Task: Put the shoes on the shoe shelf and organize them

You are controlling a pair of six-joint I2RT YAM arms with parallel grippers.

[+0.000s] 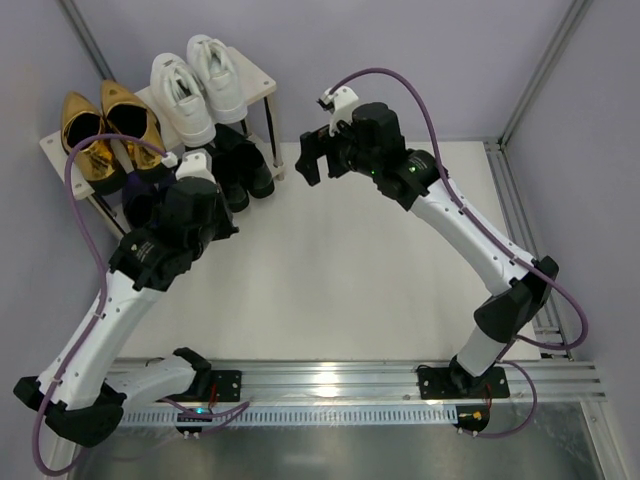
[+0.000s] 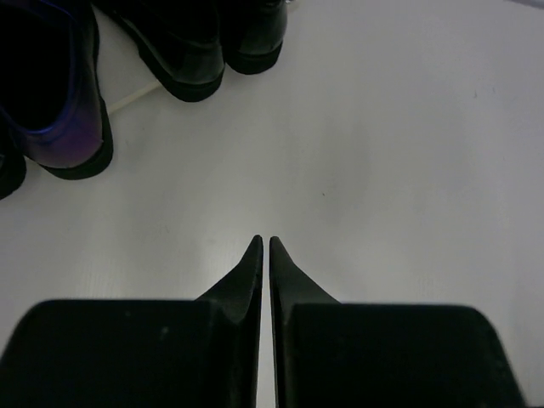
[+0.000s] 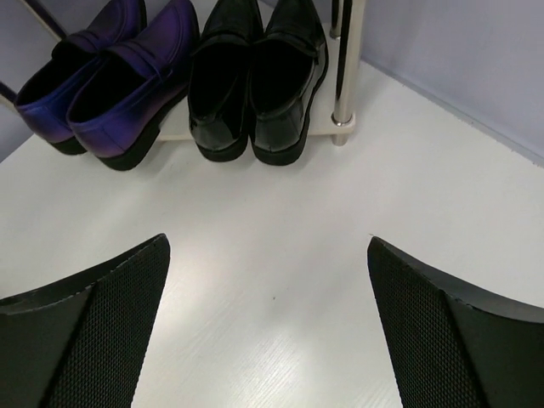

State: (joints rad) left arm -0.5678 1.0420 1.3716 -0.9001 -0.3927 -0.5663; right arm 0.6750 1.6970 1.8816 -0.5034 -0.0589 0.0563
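The shoe shelf (image 1: 258,82) stands at the far left. On its top board sit the gold loafers (image 1: 105,135) and the white sneakers (image 1: 200,85). On the lower tier the purple shoes (image 3: 106,76) and the black shoes (image 3: 255,76) stand side by side; both pairs also show in the left wrist view, purple (image 2: 59,119) and black (image 2: 200,42). My left gripper (image 2: 264,242) is shut and empty over the white table, just in front of the shelf. My right gripper (image 3: 268,246) is open and empty, facing the shelf's right end from a short way off.
The shelf's chrome leg (image 3: 344,102) stands right of the black shoes. Pale lavender walls close the back and both sides. A metal rail (image 1: 330,380) runs along the near edge under the arm bases.
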